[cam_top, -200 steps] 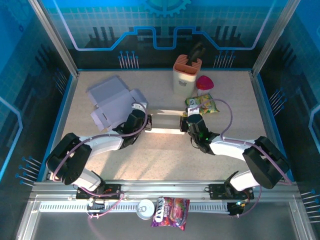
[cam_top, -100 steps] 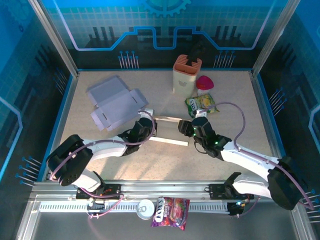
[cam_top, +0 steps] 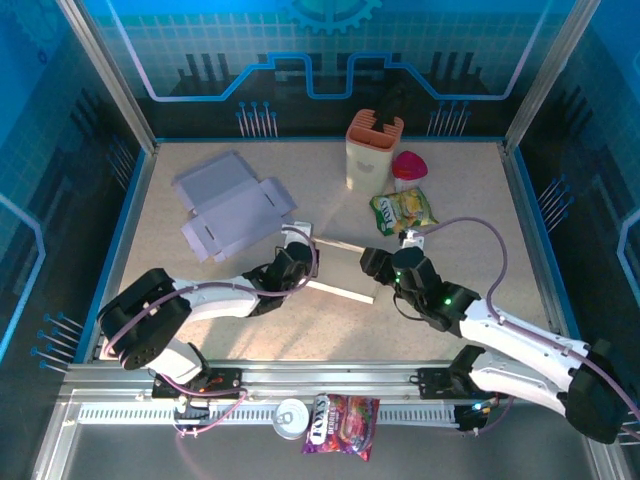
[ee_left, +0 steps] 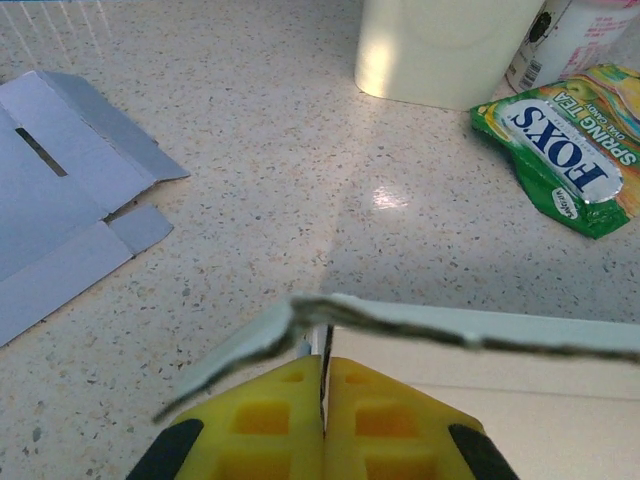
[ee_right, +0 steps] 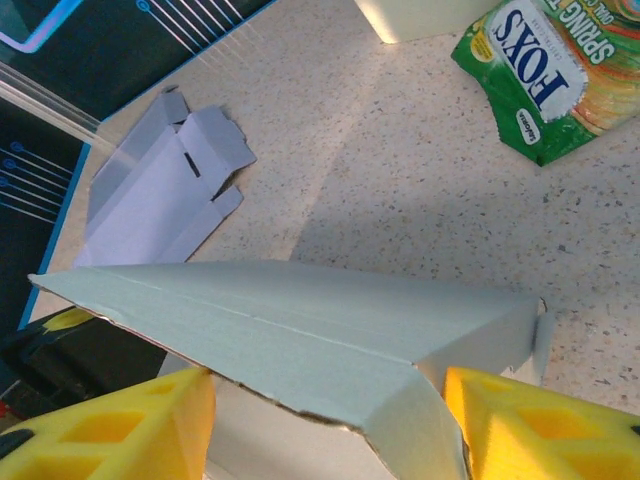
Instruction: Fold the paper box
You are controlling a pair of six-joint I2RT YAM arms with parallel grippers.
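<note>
left jaws: pressed together, pinching the paper box [ee_left: 480, 390] by its left edge
right jaws: spread, one yellow finger either side of the box's right end
paper box: pale card, half-folded, ragged edge, middle of the desk [cam_top: 470, 190] between both arms
around it: flat grey box blank [cam_top: 232, 205] far-left, green FOXS packet [cam_top: 403, 209] just behind
</note>
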